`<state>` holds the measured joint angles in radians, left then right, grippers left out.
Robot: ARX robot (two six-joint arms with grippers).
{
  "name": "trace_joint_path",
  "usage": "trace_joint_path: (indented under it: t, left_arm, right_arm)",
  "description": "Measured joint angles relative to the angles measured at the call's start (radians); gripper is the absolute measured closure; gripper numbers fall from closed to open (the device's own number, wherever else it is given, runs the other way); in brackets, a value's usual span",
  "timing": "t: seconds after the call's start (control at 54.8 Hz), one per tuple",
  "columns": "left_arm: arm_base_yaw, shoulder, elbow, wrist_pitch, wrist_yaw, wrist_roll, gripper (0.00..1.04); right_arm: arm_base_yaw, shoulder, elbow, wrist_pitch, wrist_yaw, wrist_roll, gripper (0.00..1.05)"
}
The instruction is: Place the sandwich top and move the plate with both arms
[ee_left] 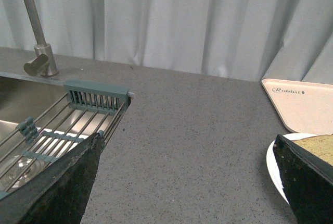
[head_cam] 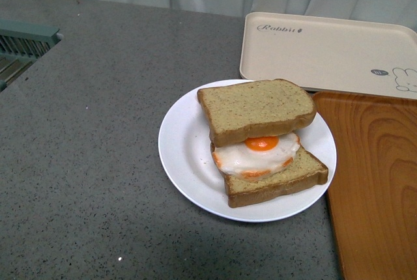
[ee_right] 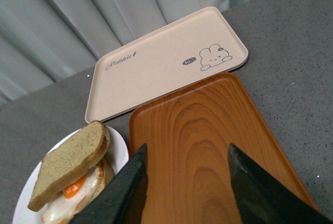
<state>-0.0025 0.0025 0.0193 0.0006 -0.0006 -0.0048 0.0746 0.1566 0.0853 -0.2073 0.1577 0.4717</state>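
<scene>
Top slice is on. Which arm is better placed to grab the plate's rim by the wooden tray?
Right, likely: the right end effector, open, hovers over the wooden tray, the plate beside it. The left end effector faces the opposite rim.

Beige tray (head_cam: 326, 52) script: read "Rabbit", printed near one corner.
Speech bubble (head_cam: 379, 71): read "hi", beside the tray's rabbit drawing (head_cam: 405, 79).

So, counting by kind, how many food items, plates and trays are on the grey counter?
Thick tan-brown bread slices: 2, top slice, bottom slice
Fried egg: 1
Round glossy white plate: 1
Rectangular trays: 2, beige rabbit-print tray, orange wooden tray
Total: 6
</scene>
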Motion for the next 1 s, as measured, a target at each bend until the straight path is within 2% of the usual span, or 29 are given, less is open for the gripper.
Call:
trace_joint_path:
  t: [0.128, 0.164, 0.201, 0.237, 0.274, 0.401, 0.511, 0.693, 0.784, 0.821, 0.875, 0.912, 0.948, 1.003]
  left_arm:
    - [0.0, 0.0, 0.0, 0.0, 0.001, 0.0, 0.06]
    - [0.0, 0.0, 0.0, 0.0, 0.0, 0.0, 0.06]
    - [0.0, 0.0, 0.0, 0.0, 0.0, 0.0, 0.06]
    - [0.0, 0.0, 0.0, 0.0, 0.0, 0.0, 0.06]
    - [0.0, 0.0, 0.0, 0.0, 0.0, 0.0, 0.06]
    - [0.0, 0.0, 0.0, 0.0, 0.001, 0.0, 0.06]
    - [0.0, 0.0, 0.0, 0.0, 0.001, 0.0, 0.06]
    - [0.0, 0.0, 0.0, 0.0, 0.001, 0.0, 0.06]
    - [0.0, 0.002, 0.001, -0.002, -0.002, -0.001, 0.06]
    - [-0.012, 0.032, 0.025, -0.07, -0.031, -0.067, 0.06]
    - [-0.041, 0.191, 0.118, -0.286, -0.1, -0.254, 0.06]
    - [-0.049, 0.315, 0.151, -0.385, -0.1, -0.418, 0.06]
    - [-0.05, 0.408, 0.144, -0.388, -0.082, -0.552, 0.06]
    - [-0.052, 0.536, 0.14, -0.308, -0.067, -0.724, 0.06]
  right_arm:
    - [0.0, -0.001, 0.001, 0.0, 0.002, 0.05, 0.28]
    - [0.0, -0.002, 0.001, 0.002, -0.001, 0.05, 0.23]
    - [-0.012, -0.024, -0.01, 0.034, -0.026, 0.027, 0.24]
    - [-0.042, -0.071, -0.047, 0.118, -0.109, -0.066, 0.31]
    - [-0.057, -0.108, -0.069, 0.163, -0.142, -0.139, 0.36]
    - [-0.07, -0.153, -0.077, 0.204, -0.156, -0.36, 0.58]
    - [-0.071, -0.153, -0.079, 0.204, -0.156, -0.427, 0.76]
    - [-0.071, -0.153, -0.079, 0.204, -0.156, -0.459, 1.04]
    - [-0.071, -0.153, -0.079, 0.204, -0.155, -0.465, 1.04]
    - [-0.071, -0.153, -0.079, 0.204, -0.155, -0.465, 1.03]
    - [-0.071, -0.153, -0.079, 0.204, -0.155, -0.467, 0.94]
    - [-0.071, -0.153, -0.079, 0.204, -0.156, -0.467, 0.85]
    - [-0.071, -0.153, -0.079, 0.204, -0.156, -0.467, 0.76]
    - [-0.071, -0.153, -0.079, 0.204, -0.156, -0.467, 0.62]
